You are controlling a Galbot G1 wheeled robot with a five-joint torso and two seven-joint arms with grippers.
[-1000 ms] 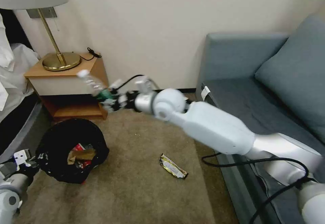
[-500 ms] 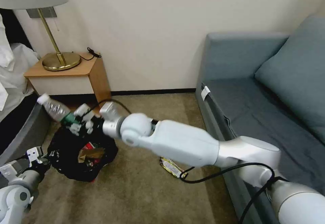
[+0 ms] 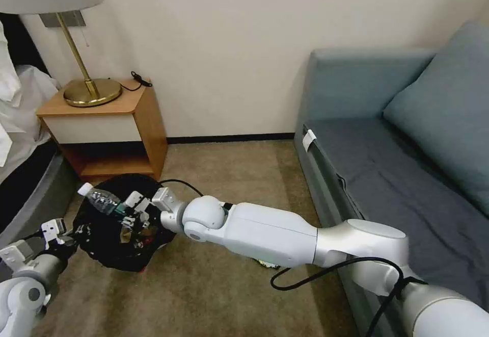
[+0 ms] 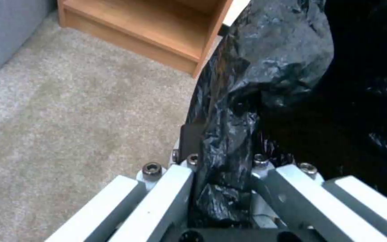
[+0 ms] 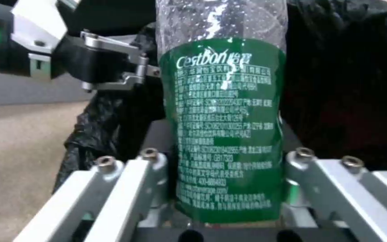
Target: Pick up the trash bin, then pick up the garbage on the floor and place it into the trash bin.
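Observation:
The trash bin (image 3: pixel 104 248), lined with a crinkly black bag, hangs tilted low at the left above the carpet. My left gripper (image 3: pixel 62 233) is shut on its rim, and the bag (image 4: pixel 287 67) is pinched between its fingers (image 4: pixel 175 181). A clear bottle with a green label (image 3: pixel 102 200) is over the bin's mouth, cap pointing up and left. My right gripper (image 3: pixel 133 213) is opening around its labelled part (image 5: pixel 225 117). A sliver of a yellowish-black snack wrapper (image 3: pixel 264 263) shows on the floor under my right arm.
A wooden nightstand (image 3: pixel 107 123) with a brass lamp (image 3: pixel 91 92) stands just behind the bin. A bed (image 3: pixel 20 138) borders the left, and a grey-blue sofa (image 3: pixel 397 148) the right. A black cable (image 3: pixel 290 276) loops beneath my right arm. Bare carpet (image 3: pixel 204 301) lies in front.
My right arm swung left and down with the bottle, from nightstand height to the bin's mouth. The left gripper shifted the bin slightly right.

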